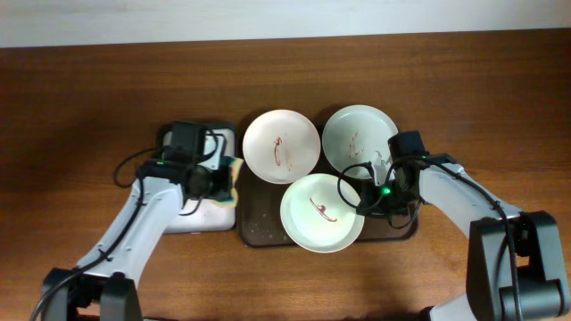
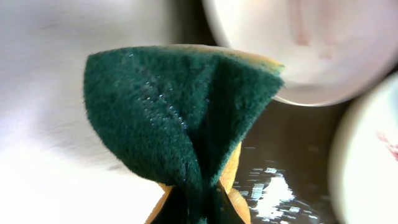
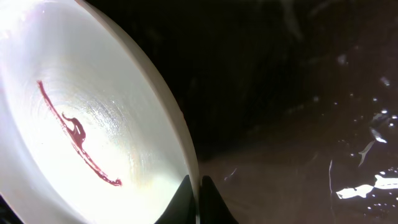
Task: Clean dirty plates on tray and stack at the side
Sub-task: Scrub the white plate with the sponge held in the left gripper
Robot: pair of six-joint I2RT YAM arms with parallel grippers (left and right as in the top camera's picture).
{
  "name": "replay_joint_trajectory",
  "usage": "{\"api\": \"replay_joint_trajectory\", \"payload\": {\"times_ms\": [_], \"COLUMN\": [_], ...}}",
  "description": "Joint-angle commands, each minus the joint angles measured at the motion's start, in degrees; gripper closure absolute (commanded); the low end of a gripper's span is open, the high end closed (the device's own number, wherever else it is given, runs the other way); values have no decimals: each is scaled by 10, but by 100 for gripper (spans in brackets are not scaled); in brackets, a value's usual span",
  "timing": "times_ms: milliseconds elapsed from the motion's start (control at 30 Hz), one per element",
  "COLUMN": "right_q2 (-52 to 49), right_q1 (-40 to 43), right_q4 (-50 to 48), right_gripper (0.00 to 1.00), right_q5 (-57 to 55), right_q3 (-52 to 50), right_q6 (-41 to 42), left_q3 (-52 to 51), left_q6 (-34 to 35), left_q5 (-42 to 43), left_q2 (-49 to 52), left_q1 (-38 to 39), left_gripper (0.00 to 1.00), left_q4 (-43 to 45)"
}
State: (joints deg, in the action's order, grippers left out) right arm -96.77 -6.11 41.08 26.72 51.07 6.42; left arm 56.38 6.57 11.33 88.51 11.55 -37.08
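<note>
The right claw (image 3: 198,199) is closed on the right rim of the round white red-smeared plate (image 1: 321,212), the one nearest the tabletop's (image 1: 89,89) front edge on the dark brown tray (image 1: 259,227). The left claw (image 1: 223,178) pinches a folded green-and-yellow sponge (image 2: 180,118) at the tray's left side.

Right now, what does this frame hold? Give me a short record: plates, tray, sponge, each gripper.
plates: three, each with red smears: front plate, back-left plate, back-right plate
tray: dark and wet, with specks on its bare front-left part
sponge: green over yellow, pinched into a fold, at the tray's left edge
left gripper: shut on the sponge
right gripper: shut on the front plate's rim
stack: none started
</note>
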Motion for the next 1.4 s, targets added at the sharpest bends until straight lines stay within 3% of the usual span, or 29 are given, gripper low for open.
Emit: {"api": "replay_joint_trajectory", "payload": {"times_ms": [0,67,200,333,533,700,867,1067,1367], "right_q2": [-5,-5,-5,-5,-5,-5,-5,-5,-5], "right_q1": [-4,-4,-4,-4,-4,-4,-4,-4,-4], "right_q4": [-2,-2,-2,0,0,0,0,1,1], "right_gripper": [96,96,96,96,96,96,96,96,96], "right_q5": [16,16,15,15,15,15,15,15,13], "right_q3": [-3,-3,-3,-3,-3,-3,-3,-3,-3], "right_q6": [8,8,14,16,16,16,16,16,16], "left_q3": [7,7,7,7,7,7,7,7,7], "left_q6": [3,24,154,268,347,350,361,363,361], "left_q5": [72,71,61,-38,-77,-56,-82,-170,-163], "left_q2": [-3,-3,-3,-3,63,127,160,173,154], "left_q1": [57,101,189,263,326,350,379,372,323], "left_gripper": [100,100,100,100,100,100,100,100,100], "left_q4": [30,52,110,127,198,280,289,224,137]}}
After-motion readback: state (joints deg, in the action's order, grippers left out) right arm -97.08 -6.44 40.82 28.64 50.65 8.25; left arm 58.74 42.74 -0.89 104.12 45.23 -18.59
